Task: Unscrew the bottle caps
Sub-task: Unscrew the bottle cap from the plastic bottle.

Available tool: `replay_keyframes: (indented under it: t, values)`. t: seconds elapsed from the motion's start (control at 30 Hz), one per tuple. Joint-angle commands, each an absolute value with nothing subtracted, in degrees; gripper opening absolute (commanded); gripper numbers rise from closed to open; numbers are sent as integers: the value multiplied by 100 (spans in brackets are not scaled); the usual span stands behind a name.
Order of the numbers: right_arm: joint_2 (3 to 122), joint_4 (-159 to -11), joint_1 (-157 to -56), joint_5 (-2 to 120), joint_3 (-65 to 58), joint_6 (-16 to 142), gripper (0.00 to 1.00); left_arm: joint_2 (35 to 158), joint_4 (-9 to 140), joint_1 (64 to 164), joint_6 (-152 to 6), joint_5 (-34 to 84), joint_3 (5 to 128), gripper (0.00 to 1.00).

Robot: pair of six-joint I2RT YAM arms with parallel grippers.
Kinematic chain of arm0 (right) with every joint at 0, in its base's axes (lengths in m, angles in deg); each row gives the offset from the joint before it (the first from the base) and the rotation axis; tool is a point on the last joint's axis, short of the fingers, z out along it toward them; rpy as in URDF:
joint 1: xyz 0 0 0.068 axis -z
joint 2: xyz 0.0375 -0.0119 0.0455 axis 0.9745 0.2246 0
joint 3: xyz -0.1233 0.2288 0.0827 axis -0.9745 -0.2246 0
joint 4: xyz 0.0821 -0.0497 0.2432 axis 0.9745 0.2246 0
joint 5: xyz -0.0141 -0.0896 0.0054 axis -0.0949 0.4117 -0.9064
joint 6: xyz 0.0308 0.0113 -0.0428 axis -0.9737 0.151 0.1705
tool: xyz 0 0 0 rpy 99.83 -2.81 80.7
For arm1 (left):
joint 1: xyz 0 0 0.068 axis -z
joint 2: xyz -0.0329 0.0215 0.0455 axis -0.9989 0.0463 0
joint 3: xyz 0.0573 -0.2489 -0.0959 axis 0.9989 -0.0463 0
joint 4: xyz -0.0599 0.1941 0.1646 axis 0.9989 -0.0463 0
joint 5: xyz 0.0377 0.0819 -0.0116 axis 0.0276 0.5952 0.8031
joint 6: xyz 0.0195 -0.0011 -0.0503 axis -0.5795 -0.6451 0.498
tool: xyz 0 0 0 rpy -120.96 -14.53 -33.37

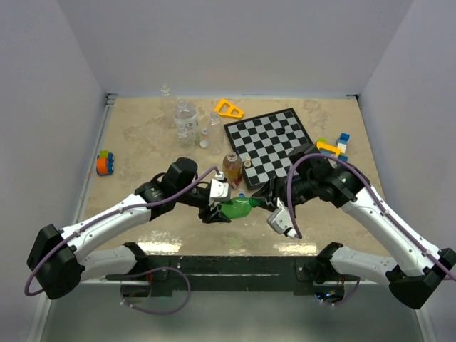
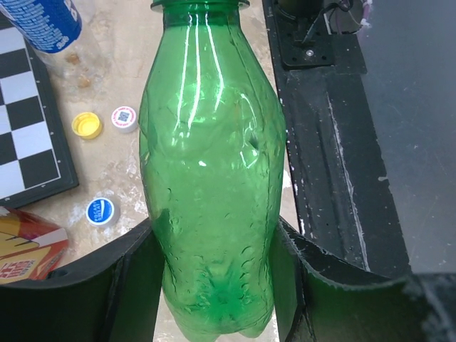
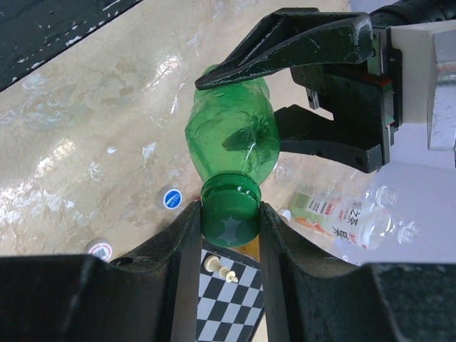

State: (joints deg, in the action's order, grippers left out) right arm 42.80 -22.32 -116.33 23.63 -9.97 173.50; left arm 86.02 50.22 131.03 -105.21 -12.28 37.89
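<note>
A green bottle (image 1: 240,206) (image 2: 214,178) (image 3: 231,139) hangs tilted, cap end up, above the table's near edge, held between both arms. My left gripper (image 1: 217,211) (image 2: 214,278) is shut on its lower body near the base. My right gripper (image 1: 265,200) (image 3: 229,239) is shut on its green cap (image 3: 229,217), which sits on the neck. Loose on the table below lie a blue cap (image 2: 102,211) (image 3: 172,199), a yellow cap (image 2: 87,125) and a white cap (image 2: 124,118). An amber bottle (image 1: 231,167) stands just behind the green one.
The chessboard (image 1: 271,142) lies behind at centre right, with a pale chess piece (image 1: 247,162) (image 3: 219,268) at its near corner. Clear bottles (image 1: 185,117) stand at the back, beside a yellow triangle (image 1: 228,108). Coloured bricks (image 1: 335,146) sit at the right and a small toy (image 1: 105,162) at the left.
</note>
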Motion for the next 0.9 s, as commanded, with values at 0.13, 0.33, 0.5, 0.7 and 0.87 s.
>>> replay_keyframes:
  t: [0.13, 0.33, 0.5, 0.7, 0.87]
  values:
    - [3948, -2996, -11499, 2050, -1365, 16057, 33, 8029, 5572, 13112, -10250, -801, 3196, 0]
    - [3685, -3453, -11122, 1892, -1234, 14501, 71, 7590, 5853, 13121, -10048, -406, 2897, 0]
    - [3474, -3375, -10656, 1733, -1076, 13718, 76, 7274, 5994, 13121, -9916, -98, 2748, 0]
    - [3228, -3576, -10366, 1496, -1163, 12708, 79, 6992, 6152, 13121, -9732, 297, 2598, 0]
    - [3473, -4007, -10173, 1084, -1067, 11249, 84, 6737, 6258, 13121, -9591, 500, 2475, 0]
